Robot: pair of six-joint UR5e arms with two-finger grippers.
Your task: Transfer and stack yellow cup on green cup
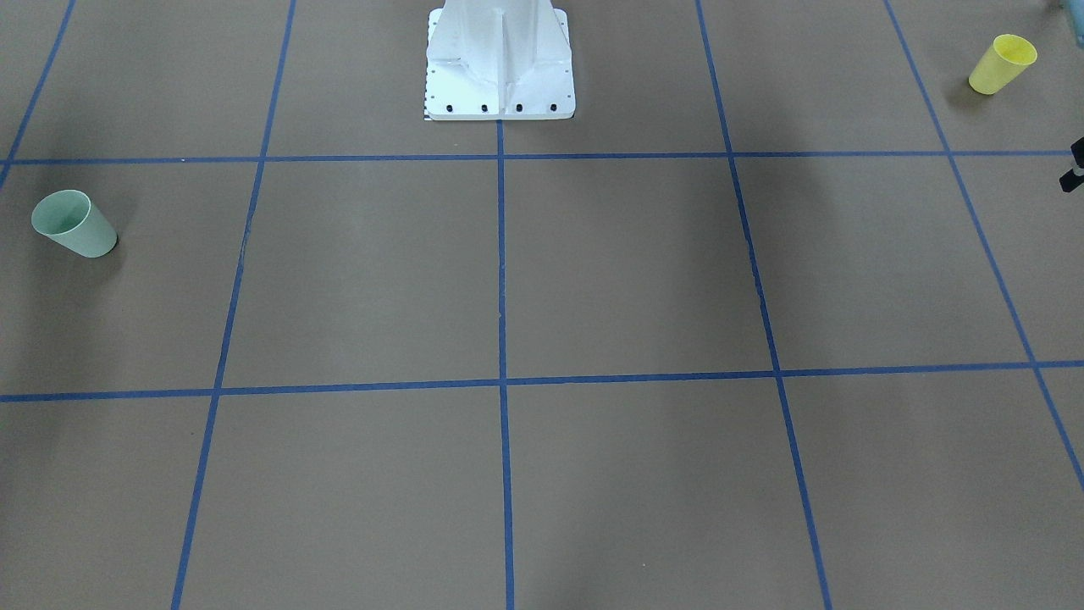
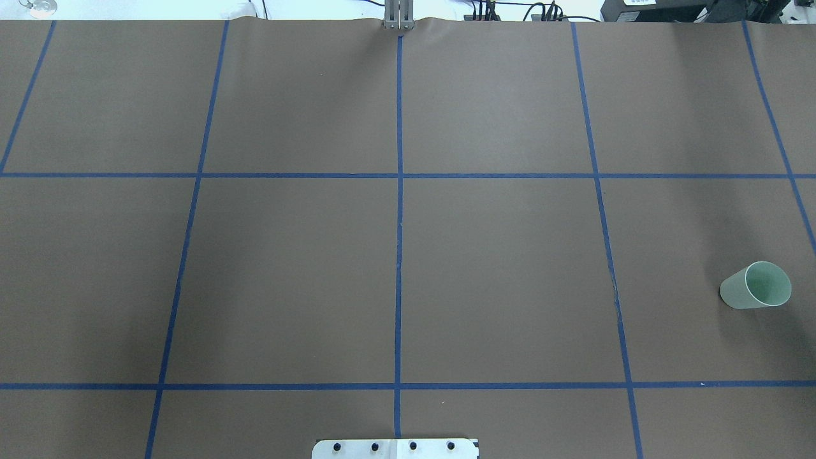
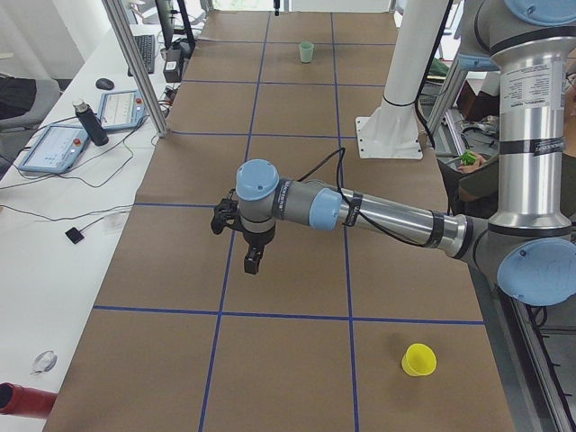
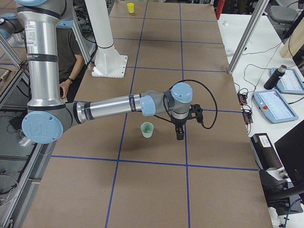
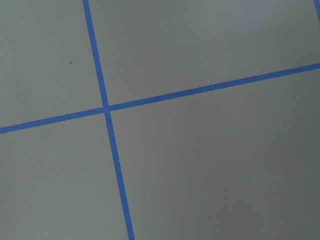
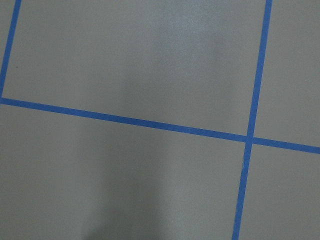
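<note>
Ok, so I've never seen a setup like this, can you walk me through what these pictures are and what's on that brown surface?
It is one moment seen by six cameras around a robot with two jointed metal arms, each ending in a two-fingered pincer. Two pictures look down on the table, one from across it, one from behind the robot. Two look along it from each end. The two close-ups of blue tape come from cameras on the wrists. On the table stand a yellow cup and a green cup, upright, at opposite ends. The left pincer and the right pincer hang above the table; neither holds a cup. Open or shut, I cannot tell.
</note>
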